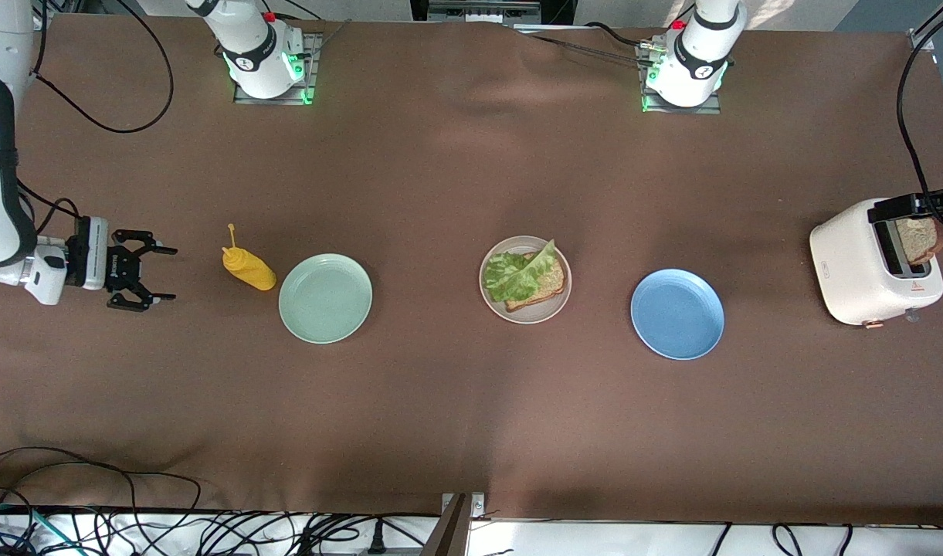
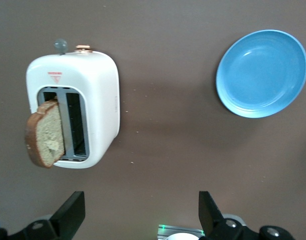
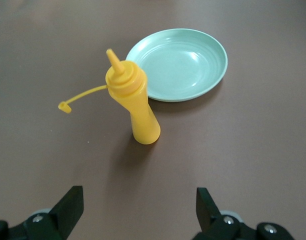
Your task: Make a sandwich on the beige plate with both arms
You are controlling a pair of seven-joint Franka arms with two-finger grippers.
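Note:
The beige plate [image 1: 546, 312] sits mid-table with one brown bread slice [image 1: 550, 286] on it and a green lettuce leaf [image 1: 517, 275] on the slice. A second bread slice [image 1: 920, 239] stands half out of a slot of the white toaster [image 1: 849, 262] at the left arm's end; it also shows in the left wrist view [image 2: 45, 135]. My left gripper [image 2: 141, 215] is open and empty, up over the toaster [image 2: 100, 95]; the front view shows only part of it [image 1: 903, 208]. My right gripper [image 1: 166, 272] is open and empty, low beside the mustard bottle [image 1: 249, 268].
A mint-green plate [image 1: 325, 298] lies between the yellow mustard bottle and the beige plate; both show in the right wrist view, plate [image 3: 180, 62] and bottle [image 3: 135, 105]. A blue plate [image 1: 677, 314] [image 2: 263, 72] lies between the beige plate and the toaster.

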